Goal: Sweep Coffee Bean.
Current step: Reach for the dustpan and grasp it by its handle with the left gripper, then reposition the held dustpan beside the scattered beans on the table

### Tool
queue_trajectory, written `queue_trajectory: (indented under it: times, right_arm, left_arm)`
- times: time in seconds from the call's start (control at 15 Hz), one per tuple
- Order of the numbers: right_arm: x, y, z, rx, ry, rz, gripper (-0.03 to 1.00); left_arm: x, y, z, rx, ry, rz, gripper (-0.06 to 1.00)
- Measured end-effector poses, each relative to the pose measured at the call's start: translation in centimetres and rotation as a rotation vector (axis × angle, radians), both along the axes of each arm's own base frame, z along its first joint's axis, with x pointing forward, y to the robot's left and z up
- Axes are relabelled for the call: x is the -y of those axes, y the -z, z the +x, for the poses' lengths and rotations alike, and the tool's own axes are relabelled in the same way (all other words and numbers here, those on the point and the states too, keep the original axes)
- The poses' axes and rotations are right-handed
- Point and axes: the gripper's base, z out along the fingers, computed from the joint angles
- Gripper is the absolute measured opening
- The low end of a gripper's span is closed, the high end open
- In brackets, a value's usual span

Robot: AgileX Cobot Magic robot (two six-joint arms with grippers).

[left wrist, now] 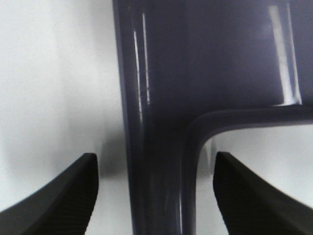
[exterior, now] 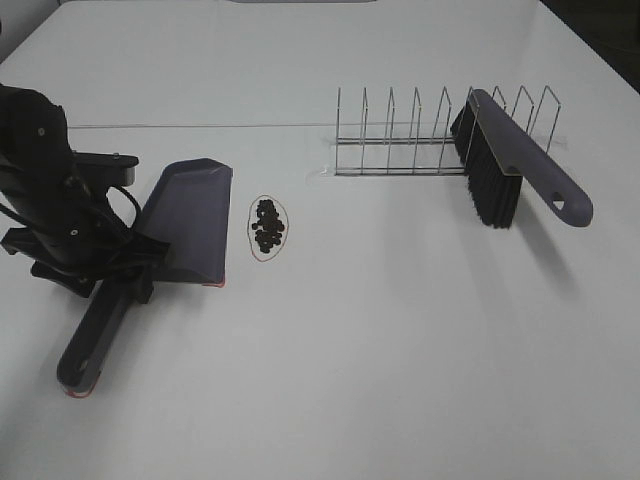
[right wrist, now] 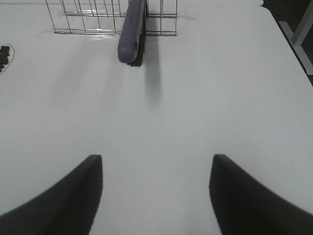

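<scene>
Left gripper (left wrist: 155, 161) straddles the dustpan (exterior: 190, 215) handle, jaws wide, right gripper (right wrist: 155, 161) wide and empty, coffee beans (exterior: 268, 226) piled just right of the pan: next, clamp that handle squarely.

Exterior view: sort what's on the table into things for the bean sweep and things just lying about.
For the job: beans, dustpan, brush.
Lying about: wire rack, red loop drawn around the beans.

Dustpan (left wrist: 205, 63) blurred in the left wrist view; coffee bean (right wrist: 4, 55) cut off in the right.
</scene>
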Motion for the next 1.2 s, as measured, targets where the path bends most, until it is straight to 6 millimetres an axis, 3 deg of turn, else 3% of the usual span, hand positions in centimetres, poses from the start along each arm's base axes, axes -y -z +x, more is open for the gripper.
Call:
queue_trajectory:
  times: [0.33,0.53,0.93,1.13,1.2]
  right_arm:
    - [0.0,0.0,0.0,0.000,0.000,0.000,0.61]
    - [0.0,0.0,0.0,0.000,0.000,0.000,0.61]
    - [0.0,0.0,0.0,0.000,0.000,0.000,0.61]
    - [0.0,0.0,0.0,0.000,0.000,0.000,0.61]
    - [0.0,0.0,0.0,0.000,0.000,0.000,0.61]
  left_arm:
    - [0.0,0.5,0.1,-0.014,0.016,0.015,0.62]
    - [0.0,0.6,0.2,-0.012,0.019,0.015,0.36]
    - [0.0,0.2,0.2,0.002,-0.011,0.005,0.36]
    - [0.1,-1.9,0.4,0.075,-0.016,0.001,0.36]
    - [0.0,-5.2,0.2,0.162,-0.026,-0.022,0.36]
